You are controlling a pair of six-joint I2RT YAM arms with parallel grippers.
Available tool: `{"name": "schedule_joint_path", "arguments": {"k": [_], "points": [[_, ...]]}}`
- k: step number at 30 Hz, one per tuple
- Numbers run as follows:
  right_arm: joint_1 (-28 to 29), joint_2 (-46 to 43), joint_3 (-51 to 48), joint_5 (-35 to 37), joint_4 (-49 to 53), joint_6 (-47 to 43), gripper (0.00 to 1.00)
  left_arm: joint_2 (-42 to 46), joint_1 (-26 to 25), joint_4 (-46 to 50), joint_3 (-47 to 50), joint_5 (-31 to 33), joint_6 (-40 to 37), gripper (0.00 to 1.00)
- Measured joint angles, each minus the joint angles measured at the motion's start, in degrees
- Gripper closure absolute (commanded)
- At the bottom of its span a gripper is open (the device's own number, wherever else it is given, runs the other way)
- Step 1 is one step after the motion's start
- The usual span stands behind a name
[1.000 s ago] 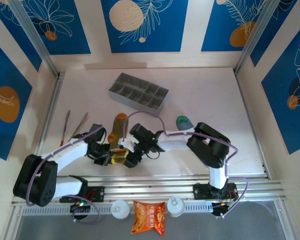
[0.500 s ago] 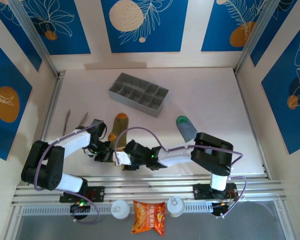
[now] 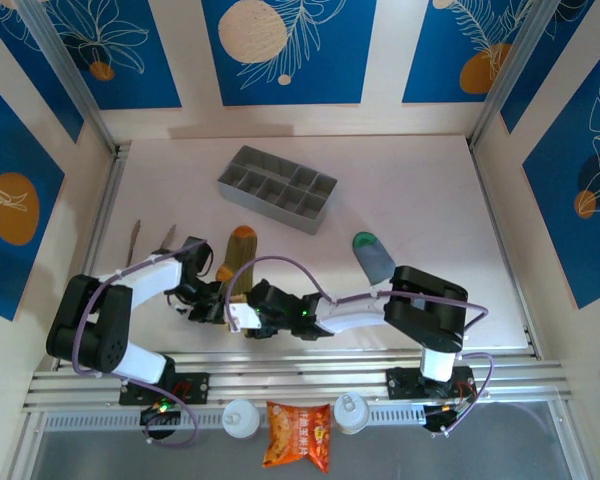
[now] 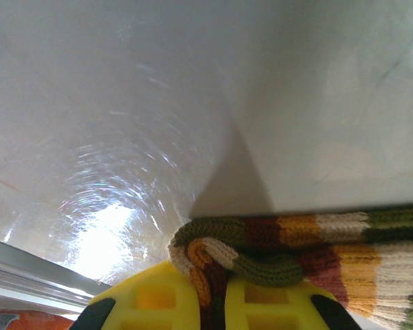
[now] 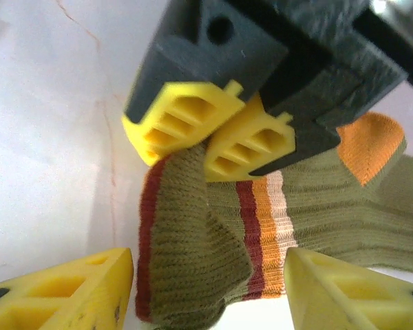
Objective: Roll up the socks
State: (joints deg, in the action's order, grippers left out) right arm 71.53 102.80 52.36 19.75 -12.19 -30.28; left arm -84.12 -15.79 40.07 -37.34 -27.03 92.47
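From high above the near edge we look down on the whole table [image 3: 410, 190]. Our left wrist camera skims low along it and our right wrist camera peers steeply down. Both sit close on the cuff of the olive-brown sock [image 4: 310, 237], which lies lower centre-left in the overhead frame.

Left sock [image 3: 240, 250] before compartment tray [image 3: 277, 187]; right sock [image 3: 373, 258] well apart to right; packet [image 3: 298, 436] at near edge.

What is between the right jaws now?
The olive sock: its striped cuff lies between the open jaws of the right gripper, seen in the right wrist view. The left gripper pinches its edge.
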Motion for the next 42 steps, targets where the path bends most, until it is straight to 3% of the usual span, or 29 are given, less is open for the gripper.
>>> {"name": "schedule_joint_path", "arguments": {"k": [5, 10, 21, 30, 35, 40, 42], "points": [[0.4, 0.1, 0.4, -2.7, 1.5, -0.6, 0.61, 0.0, 0.1, 0.0, 0.0, 0.0, 0.0, 1.00], [-0.9, 3.3, 3.5, -3.7, 2.6, 1.2, 0.68, 0.0, 0.2, 0.0, 0.0, -0.1, -0.1, 1.00], [-2.2, 5.0, 5.0, -5.8, 4.7, 5.3, 0.70, 0.1, 0.3, 0.0, 0.0, -0.2, -0.8, 1.00], [-4.7, 6.6, 8.8, -14.1, 10.3, 11.6, 0.96, 1.7, 0.6, 0.8, 0.3, 1.5, -1.6, 1.00], [-8.2, 9.7, 14.2, -25.1, 16.4, 16.5, 1.00, 4.7, 0.7, 1.0, 1.6, 3.7, -1.8, 0.75], [-11.7, 13.1, 18.8, -35.1, 22.2, 20.9, 1.00, 10.0, 1.3, 2.7, 2.1, 8.6, -2.4, 0.41], [-13.0, 14.1, 20.0, -38.5, 24.2, 22.8, 1.00, 13.1, 1.4, 3.0, 2.1, 10.0, -2.7, 0.33]]}}
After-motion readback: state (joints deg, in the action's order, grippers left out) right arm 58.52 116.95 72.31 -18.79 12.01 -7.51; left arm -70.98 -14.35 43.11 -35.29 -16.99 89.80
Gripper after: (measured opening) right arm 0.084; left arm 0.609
